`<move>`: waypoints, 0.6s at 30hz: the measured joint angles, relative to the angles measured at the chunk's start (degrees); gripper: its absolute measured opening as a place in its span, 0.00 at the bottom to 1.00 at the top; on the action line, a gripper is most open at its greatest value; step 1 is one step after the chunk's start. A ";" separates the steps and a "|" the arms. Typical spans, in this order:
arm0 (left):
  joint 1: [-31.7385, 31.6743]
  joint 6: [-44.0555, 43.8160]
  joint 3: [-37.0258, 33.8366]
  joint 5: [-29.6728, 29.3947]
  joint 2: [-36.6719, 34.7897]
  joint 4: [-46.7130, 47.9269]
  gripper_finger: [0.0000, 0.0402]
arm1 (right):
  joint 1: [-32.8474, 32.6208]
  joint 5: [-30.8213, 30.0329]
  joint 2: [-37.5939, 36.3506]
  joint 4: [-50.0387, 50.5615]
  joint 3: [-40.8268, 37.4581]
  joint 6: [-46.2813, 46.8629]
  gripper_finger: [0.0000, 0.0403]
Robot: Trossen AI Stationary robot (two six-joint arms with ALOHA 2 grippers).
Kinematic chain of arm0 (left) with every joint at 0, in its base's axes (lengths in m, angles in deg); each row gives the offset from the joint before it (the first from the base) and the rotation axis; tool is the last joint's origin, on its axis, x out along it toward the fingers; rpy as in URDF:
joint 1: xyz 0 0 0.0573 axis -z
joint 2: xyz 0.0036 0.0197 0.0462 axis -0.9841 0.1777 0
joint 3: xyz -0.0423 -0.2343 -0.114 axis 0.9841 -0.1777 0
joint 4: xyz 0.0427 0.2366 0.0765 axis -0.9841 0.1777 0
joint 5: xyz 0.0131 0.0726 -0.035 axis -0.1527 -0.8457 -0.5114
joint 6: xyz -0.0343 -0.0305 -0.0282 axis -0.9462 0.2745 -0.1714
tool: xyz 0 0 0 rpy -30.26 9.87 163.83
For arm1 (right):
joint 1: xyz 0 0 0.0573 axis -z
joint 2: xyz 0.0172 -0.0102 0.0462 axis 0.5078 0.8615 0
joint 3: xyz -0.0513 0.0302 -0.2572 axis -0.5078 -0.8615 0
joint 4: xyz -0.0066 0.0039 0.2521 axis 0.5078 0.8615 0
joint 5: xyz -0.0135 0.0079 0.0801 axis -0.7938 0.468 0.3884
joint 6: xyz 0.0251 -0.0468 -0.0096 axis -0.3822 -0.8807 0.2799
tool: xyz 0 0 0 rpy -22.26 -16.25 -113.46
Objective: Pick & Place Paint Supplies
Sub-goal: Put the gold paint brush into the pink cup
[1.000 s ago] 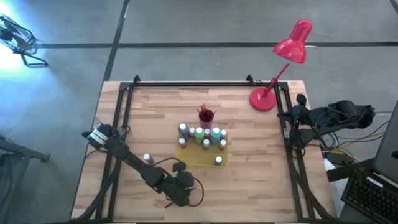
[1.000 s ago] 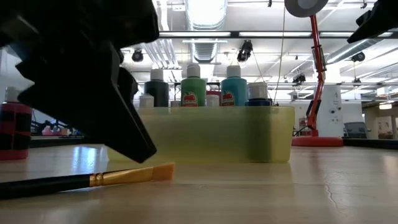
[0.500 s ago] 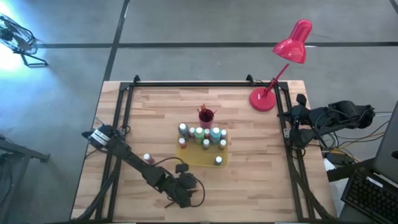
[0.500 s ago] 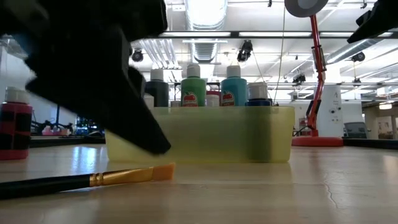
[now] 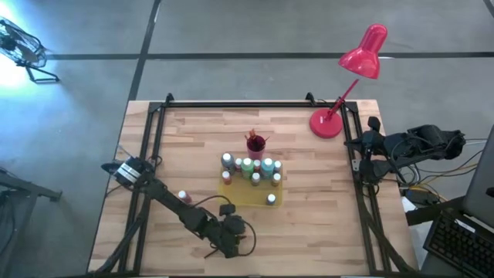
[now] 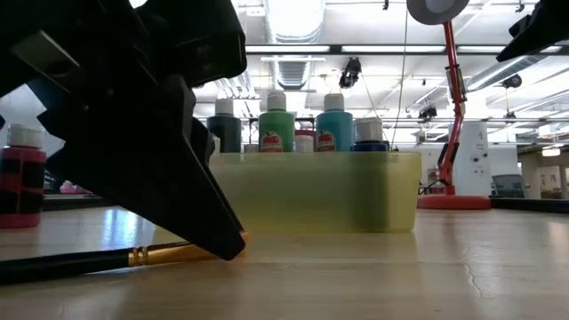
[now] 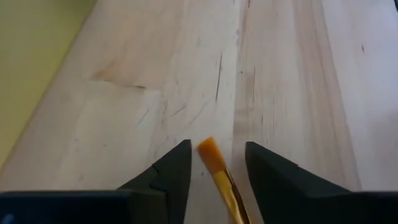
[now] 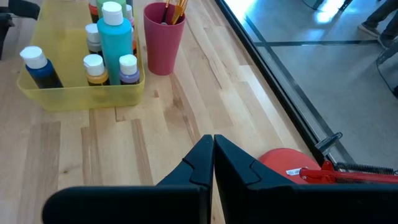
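Left gripper (image 7: 216,163) down at the wooden table (image 5: 324,224), fingers apart and straddling a brush (image 7: 217,168): orange tip lying flat on the wood in the gap between the two dark fingertips (image 7: 177,163), touching neither as far as visible, dark handle running back under the wrist. Not yet gripped. Seen level across the table, one dark finger planted right over the brush (image 6: 133,258) at the join of orange tip and handle, the tip itself hidden behind it.

Compared with a second ago: then raised a little above the brush with the whole orange tip in plain sight; now lowered to the wood and shifted slightly forward, jaws drawn in somewhat yet still parted. Likely meaning: descent finished, closing under way, pick-up of this brush the step in hand.

Just ahead of the left gripper, the yellow tray (image 6: 391,191) with the paint bottles (image 6: 334,124) standing upright inside. Beyond the tray, the magenta cup (image 8: 164,37) holding brushes already stood in it. Off to the gripper's side, beside the left arm, one lone red-labelled bottle (image 6: 22,178) standing on the bare table outside the tray, unmoved.

Right gripper (image 8: 213,149) parked well apart at the table's far side near the red lamp (image 5: 363,54), fingers pressed together, nothing held, unchanged.
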 joint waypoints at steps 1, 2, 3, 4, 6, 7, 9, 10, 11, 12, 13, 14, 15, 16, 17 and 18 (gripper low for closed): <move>0.00 -0.03 -0.05 0.04 0.00 0.03 0.37 | 0.00 0.00 0.00 0.00 0.00 0.00 0.02; 0.00 -0.06 -0.05 0.11 0.00 0.04 0.35 | 0.00 0.00 0.00 0.00 0.00 0.00 0.02; 0.00 -0.06 -0.05 0.23 0.00 0.02 0.33 | 0.00 0.01 0.00 0.00 0.00 -0.01 0.02; 0.00 -0.09 -0.05 0.23 0.00 0.02 0.30 | 0.01 0.02 0.00 0.00 0.00 0.00 0.02; 0.00 -0.46 -0.05 0.28 0.00 0.02 0.24 | 0.02 0.00 0.00 0.00 0.00 -0.02 0.02; 0.00 -0.60 -0.05 0.34 0.00 0.02 0.21 | 0.02 0.00 0.00 0.00 0.00 0.00 0.02; 0.00 -0.82 -0.05 0.49 0.00 0.02 0.14 | 0.01 0.00 0.00 0.00 0.00 -0.01 0.02; 0.00 -0.84 -0.05 0.57 0.00 0.03 0.10 | 0.00 0.01 0.00 0.00 0.00 0.00 0.02; 0.00 -0.84 -0.07 0.65 -0.02 0.04 0.06 | 0.01 0.01 0.00 0.00 0.00 0.00 0.02; 0.00 -0.86 -0.07 0.72 -0.17 0.12 0.04 | 0.02 0.01 0.00 0.00 0.00 -0.01 0.02; 0.00 -0.94 -0.07 0.91 -0.29 0.18 0.03 | 0.01 0.00 0.00 0.00 0.00 -0.01 0.02; 0.00 -0.97 -0.07 1.16 -0.56 0.24 0.03 | 0.02 0.00 0.00 0.00 0.00 0.00 0.02; 0.02 -0.96 -0.07 1.32 -1.03 0.72 0.02 | 0.00 0.02 0.00 0.00 0.00 0.00 0.02; 0.08 -0.97 -0.07 1.55 -1.56 1.19 0.02 | 0.00 0.00 0.00 0.00 0.00 0.00 0.02; 0.13 -1.00 -0.06 2.17 -2.30 1.53 0.02 | 0.00 0.00 0.00 0.00 0.00 0.00 0.02; 0.21 -0.99 -0.05 2.68 -3.31 2.31 0.02 | 0.00 0.00 0.00 0.00 0.00 0.00 0.02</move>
